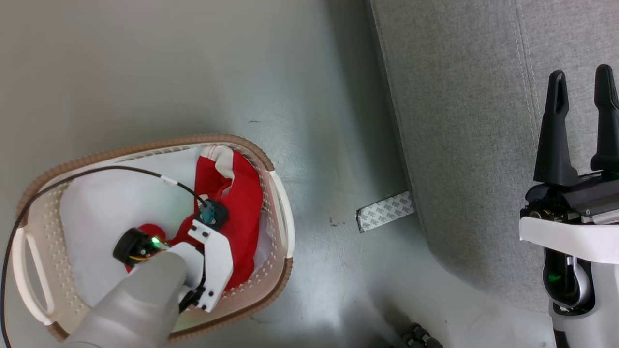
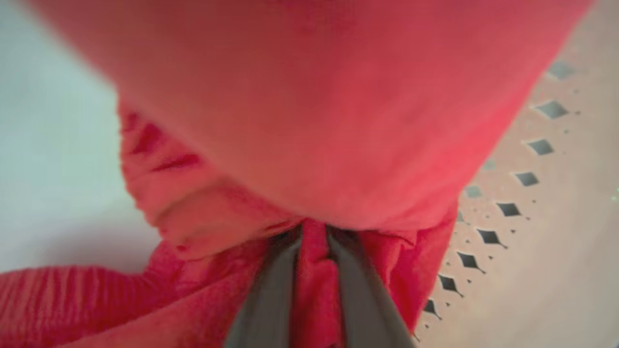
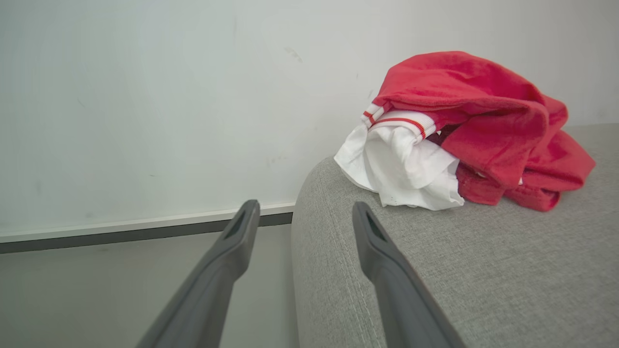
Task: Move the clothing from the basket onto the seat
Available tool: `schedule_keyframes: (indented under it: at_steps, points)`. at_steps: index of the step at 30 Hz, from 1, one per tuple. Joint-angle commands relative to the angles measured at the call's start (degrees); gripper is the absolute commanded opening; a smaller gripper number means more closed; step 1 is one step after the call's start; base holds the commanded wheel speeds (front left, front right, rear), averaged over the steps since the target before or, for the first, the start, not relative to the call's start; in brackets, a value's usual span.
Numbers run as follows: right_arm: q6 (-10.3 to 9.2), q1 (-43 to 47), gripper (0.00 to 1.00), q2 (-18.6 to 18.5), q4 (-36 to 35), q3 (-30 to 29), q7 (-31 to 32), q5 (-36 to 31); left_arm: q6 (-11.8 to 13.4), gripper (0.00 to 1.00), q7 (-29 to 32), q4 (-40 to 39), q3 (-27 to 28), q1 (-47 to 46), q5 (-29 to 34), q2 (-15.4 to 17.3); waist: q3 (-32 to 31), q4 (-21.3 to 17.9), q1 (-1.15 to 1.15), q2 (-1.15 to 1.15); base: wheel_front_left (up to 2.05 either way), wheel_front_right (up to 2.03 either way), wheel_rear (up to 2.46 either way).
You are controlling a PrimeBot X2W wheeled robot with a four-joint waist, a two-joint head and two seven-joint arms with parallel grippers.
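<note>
About half done, I judge: a red-and-white clothing bundle [image 3: 464, 135] lies on the grey seat [image 3: 483, 290]. A red garment [image 1: 244, 203] sits in the basket [image 1: 145, 146], left of the seat. The left gripper [image 2: 313, 239] has its jaws pinched narrow on a fold of it. The right gripper [image 3: 305, 208] has its jaws wide and empty.

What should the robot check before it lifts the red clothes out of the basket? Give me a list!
1. Red garment pinched between the fingers of the left gripper: ok.
2. Grip strong enough to lift: cannot tell.
3. Red garment lying inside the basket: ok.
4. Bare room on the seat: ok.
5. Right gripper open, holding nothing: ok.
</note>
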Motion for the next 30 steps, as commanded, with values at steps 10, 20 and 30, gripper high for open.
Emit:
schedule_keyframes:
  at_steps: [10,20,30]
  points:
    - [-0.13,-0.13,1.00,0.18,1.09,0.44,-0.15,-1.07,0.12,0.00,-5.10,-0.20,-1.60,2.27,-2.74,-1.96,-4.90,1.16,0.00,0.00,0.00,0.00,0.00]
    - [-0.13,2.38,1.00,-0.48,2.56,0.69,-0.15,-3.11,0.12,0.00,-14.32,-0.55,-1.36,7.02,-7.04,-4.34,-16.44,3.39,0.00,0.00,0.00,0.00,0.00]
    - [-0.13,5.87,1.00,-2.85,4.94,1.40,-0.08,-3.28,0.12,0.00,-22.49,-3.18,-1.49,10.90,-11.25,-6.76,-29.66,9.18,0.00,0.00,0.00,0.00,0.00]
